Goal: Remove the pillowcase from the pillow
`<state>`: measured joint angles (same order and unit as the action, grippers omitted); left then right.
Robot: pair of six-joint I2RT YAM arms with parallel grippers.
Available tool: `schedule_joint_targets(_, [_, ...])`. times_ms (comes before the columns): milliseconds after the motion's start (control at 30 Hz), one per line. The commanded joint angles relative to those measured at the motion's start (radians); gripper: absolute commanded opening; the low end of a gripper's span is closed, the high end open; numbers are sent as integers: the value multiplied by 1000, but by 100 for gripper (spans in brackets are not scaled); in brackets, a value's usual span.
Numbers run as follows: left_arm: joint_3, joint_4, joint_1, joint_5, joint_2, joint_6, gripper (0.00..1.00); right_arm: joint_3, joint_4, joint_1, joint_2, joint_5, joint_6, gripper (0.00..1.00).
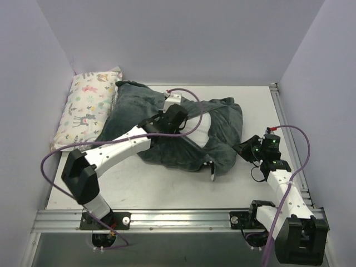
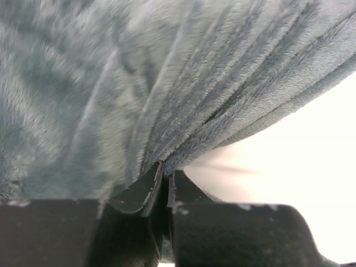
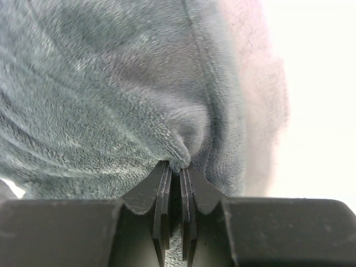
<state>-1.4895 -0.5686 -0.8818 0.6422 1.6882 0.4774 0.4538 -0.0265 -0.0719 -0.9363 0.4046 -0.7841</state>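
The pillowcase (image 1: 139, 111), plush dark grey-teal side out, lies bunched in the middle of the table. A small black-and-white striped corner (image 1: 212, 170) shows at its front edge. A patch of the white pillow (image 1: 203, 127) shows through its opening. My left gripper (image 1: 182, 122) sits over the middle of the cover, shut on a pleated fold of the pillowcase (image 2: 167, 111), fingertips (image 2: 151, 183) pinched together. My right gripper (image 1: 243, 149) is at the cover's right edge, shut on a hem fold of the pillowcase (image 3: 178, 147).
A smaller pastel animal-print pillow (image 1: 89, 105) lies along the left wall, touching the cover's far left corner. Walls close in the table on three sides. A metal rail (image 1: 283, 119) runs along the right edge.
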Motion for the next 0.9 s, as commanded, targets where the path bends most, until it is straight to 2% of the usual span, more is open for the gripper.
schedule_joint_targets(0, [170, 42, 89, 21, -134, 29, 8, 20, 53, -48, -28, -116, 49, 0])
schedule_joint_targets(100, [239, 108, 80, -59, -96, 67, 0, 39, 51, -43, -45, -105, 69, 0])
schedule_joint_targets(167, [267, 154, 58, -131, -46, 96, 0, 78, 80, -23, -39, -118, 92, 0])
schedule_joint_targets(267, [299, 237, 27, -186, 13, 133, 0, 164, 178, 61, 2, -205, 154, 20])
schedule_joint_targets(300, [307, 249, 26, -196, 22, 141, 0, 187, 203, 96, 11, -231, 170, 40])
schedule_joint_targets(367, [317, 289, 24, -220, 33, 153, 0, 227, 272, 147, 43, -303, 201, 58])
schedule_joint_targets(400, [324, 311, 23, -226, 34, 159, 0, 262, 292, 196, 54, -328, 204, 71])
schedule_joint_targets(500, [324, 325, 17, -239, 44, 164, 0, 336, 367, 311, 80, -438, 221, 81])
schedule_joint_targets(600, [313, 329, 9, -242, 57, 167, 0, 417, 398, 423, 45, -524, 224, 87])
schedule_joint_targets(633, [310, 328, 7, -243, 60, 168, 0, 440, 401, 499, 21, -544, 227, 87])
schedule_joint_targets(733, [304, 335, 6, -251, 71, 179, 0, 534, 430, 610, -120, -605, 241, 88])
schedule_joint_targets(800, [296, 334, 6, -245, 76, 184, 0, 559, 438, 635, -215, -625, 244, 88])
schedule_joint_targets(867, [295, 332, 10, -240, 79, 190, 0, 565, 445, 626, -283, -651, 244, 82])
